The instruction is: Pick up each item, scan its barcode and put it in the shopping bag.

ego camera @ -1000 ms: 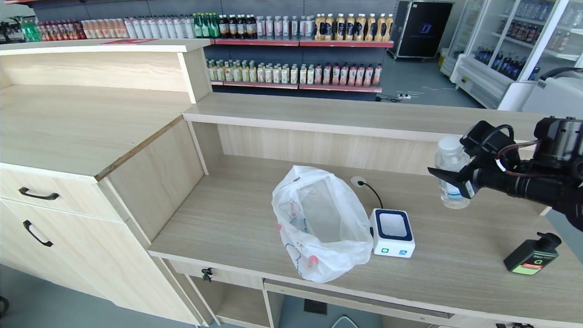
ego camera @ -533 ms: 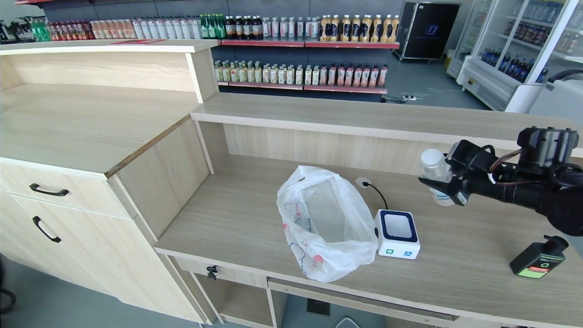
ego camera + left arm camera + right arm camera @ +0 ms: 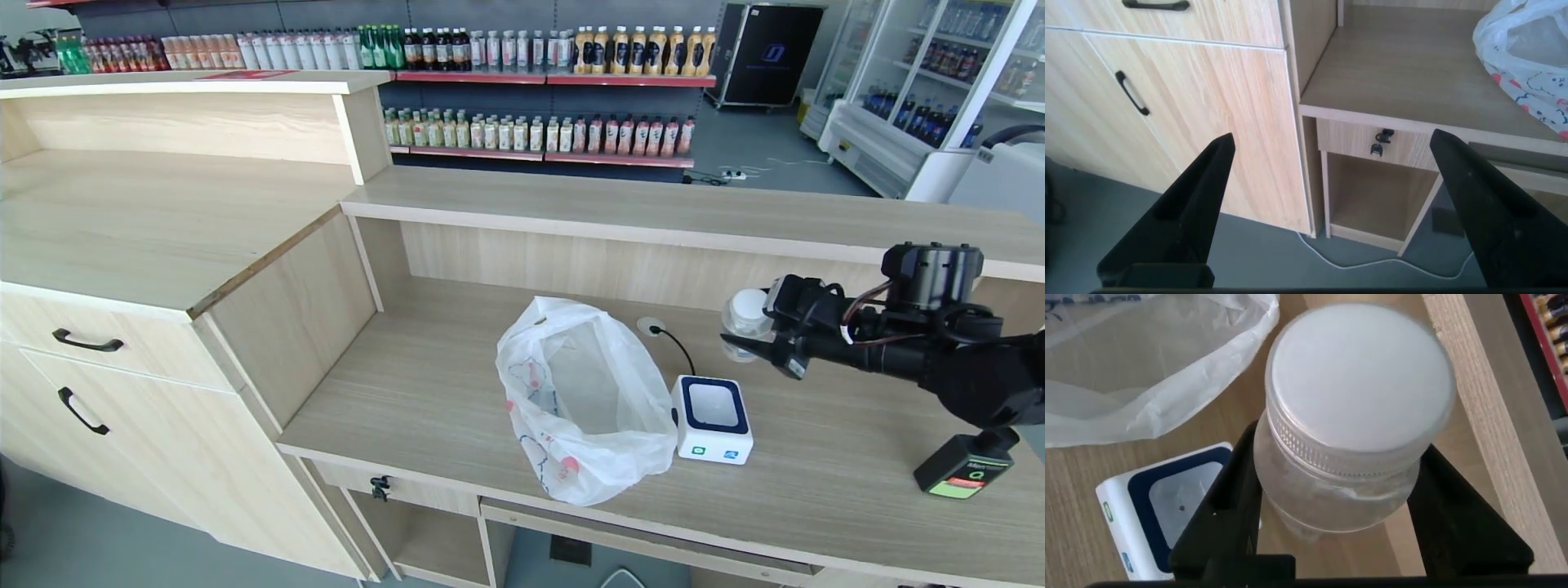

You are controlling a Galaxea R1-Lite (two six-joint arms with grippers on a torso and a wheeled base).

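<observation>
Scanning step: the right claw (image 3: 747, 343), clamped on a clear white-lidded bottle (image 3: 744, 310), holds it above the worktop (image 3: 816, 465) near the barcode scanner (image 3: 712, 416). Next, likely, its barcode must face the scanner window.

A clear plastic bottle with a white screw cap (image 3: 744, 322) is held tilted in the right claw (image 3: 739, 336), above the bench behind a white square scanner with a dark blue rim (image 3: 712, 419). A white plastic shopping bag (image 3: 584, 400) is stood open near the front edge, just beside the scanner. A dark pump bottle with a green label (image 3: 963, 465) stands near the front right corner.
</observation>
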